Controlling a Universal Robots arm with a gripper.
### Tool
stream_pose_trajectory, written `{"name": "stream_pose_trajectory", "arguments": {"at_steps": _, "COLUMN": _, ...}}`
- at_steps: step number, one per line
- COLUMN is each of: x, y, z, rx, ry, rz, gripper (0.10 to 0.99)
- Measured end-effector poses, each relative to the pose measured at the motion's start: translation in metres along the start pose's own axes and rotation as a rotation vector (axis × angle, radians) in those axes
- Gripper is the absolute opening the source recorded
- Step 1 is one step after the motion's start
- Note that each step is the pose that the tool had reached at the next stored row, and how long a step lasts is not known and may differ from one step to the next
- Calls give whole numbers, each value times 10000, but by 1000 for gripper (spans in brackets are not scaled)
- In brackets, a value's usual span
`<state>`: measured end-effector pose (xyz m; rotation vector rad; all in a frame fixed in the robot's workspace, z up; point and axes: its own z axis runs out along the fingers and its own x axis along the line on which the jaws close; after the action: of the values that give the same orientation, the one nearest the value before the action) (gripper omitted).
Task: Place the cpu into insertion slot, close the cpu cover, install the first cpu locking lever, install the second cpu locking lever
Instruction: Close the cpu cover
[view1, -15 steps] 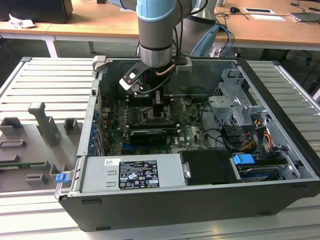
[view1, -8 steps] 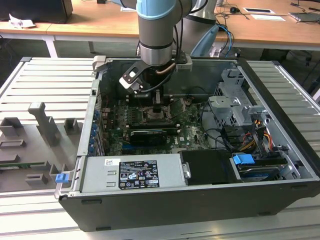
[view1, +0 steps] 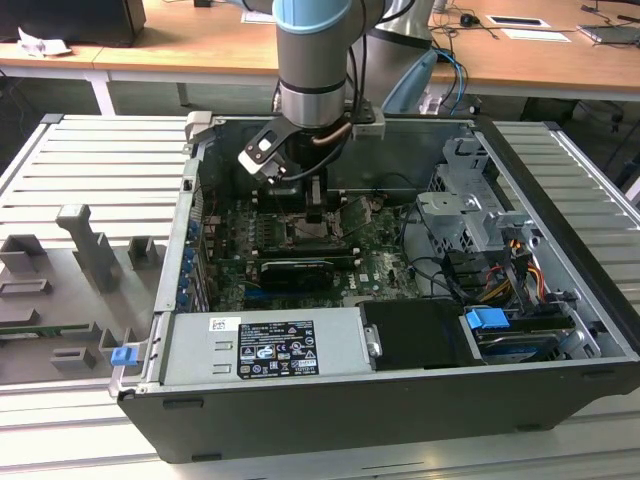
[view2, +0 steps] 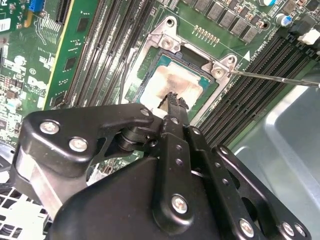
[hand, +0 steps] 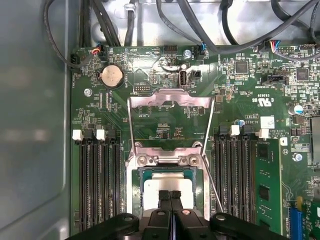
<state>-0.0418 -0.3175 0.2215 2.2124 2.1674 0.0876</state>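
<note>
The fingers (hand: 164, 200) are pressed together with no gap between their 2 tips, and they clamp nothing. In both wrist views the tips (view2: 175, 100) stand over the middle of the cpu (view2: 167, 80), at or just above its pale metal top; I cannot tell whether they touch it. The cpu (hand: 152, 187) lies flat inside the socket (hand: 165, 159), its green edge level with the rim.

The cover (hand: 170, 97) is flipped open. It lies away from the socket, still joined at the hinge side, and the green board shows through its square window.

A thin metal lever (view2: 270, 77) runs from 1 socket corner out over the black memory slots (view2: 250, 80), not latched down. In the first wrist view it slants beside the socket (hand: 212, 185).

In the exterior view the arm (view1: 315, 60) reaches straight down into the open computer case (view1: 400, 400), which lies on a ribbed grey worktop (view1: 90, 170).
</note>
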Motion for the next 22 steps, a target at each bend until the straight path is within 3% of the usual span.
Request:
{"name": "stream_pose_trajectory", "arguments": {"at_steps": 4, "x": 1, "y": 4, "z": -55, "rx": -1, "ry": 2, "rz": 2, "gripper": 106}}
{"name": "stream_pose_trajectory", "arguments": {"at_steps": 17, "x": 1, "y": 6, "z": -90, "rx": -1, "ry": -2, "rz": 27, "gripper": 106}}
{"name": "stream_pose_trajectory", "arguments": {"at_steps": 22, "x": -4, "y": 42, "z": -124, "rx": 1, "ry": -2, "rz": 28, "gripper": 106}}
